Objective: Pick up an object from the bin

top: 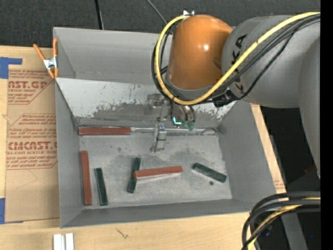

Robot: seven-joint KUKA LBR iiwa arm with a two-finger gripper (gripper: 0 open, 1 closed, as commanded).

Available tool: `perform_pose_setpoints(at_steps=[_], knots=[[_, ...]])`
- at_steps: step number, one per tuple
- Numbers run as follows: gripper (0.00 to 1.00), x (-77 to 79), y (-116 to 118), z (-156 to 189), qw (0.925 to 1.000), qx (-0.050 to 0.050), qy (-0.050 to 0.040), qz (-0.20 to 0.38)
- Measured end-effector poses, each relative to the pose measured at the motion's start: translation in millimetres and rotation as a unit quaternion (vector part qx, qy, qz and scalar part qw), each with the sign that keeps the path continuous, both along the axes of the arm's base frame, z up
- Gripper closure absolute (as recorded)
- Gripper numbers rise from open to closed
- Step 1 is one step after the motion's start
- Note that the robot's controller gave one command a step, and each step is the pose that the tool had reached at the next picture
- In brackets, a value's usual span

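The tool (159,141) hangs over bare floor of the grey bin (67,108); wide or narrow, I cannot tell; nearest, just frontward of it, lies a red bar (158,173), a dark green bar (133,175) touching its left end; frontward-right, another green bar (209,172); leftward, a long red bar (104,131); farthest left, a red stick (85,177) beside a green stick (100,186).
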State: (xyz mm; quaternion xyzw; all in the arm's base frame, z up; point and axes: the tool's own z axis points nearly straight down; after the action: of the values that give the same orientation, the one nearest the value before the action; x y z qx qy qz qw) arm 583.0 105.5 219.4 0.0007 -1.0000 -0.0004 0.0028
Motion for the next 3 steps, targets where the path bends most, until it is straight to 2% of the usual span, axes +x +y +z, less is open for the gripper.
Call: perform_pose_setpoints(at_steps=[1,2,3], knots=[[0.00,0.8,-0.2,2.8,1.0000,0.000,-0.0022,0.000],[0.00,-9.1,7.3,38.8,0.9987,0.000,-0.0020,0.051],[0.00,-8.6,7.9,19.5,0.9937,0.000,-0.0108,0.111]])
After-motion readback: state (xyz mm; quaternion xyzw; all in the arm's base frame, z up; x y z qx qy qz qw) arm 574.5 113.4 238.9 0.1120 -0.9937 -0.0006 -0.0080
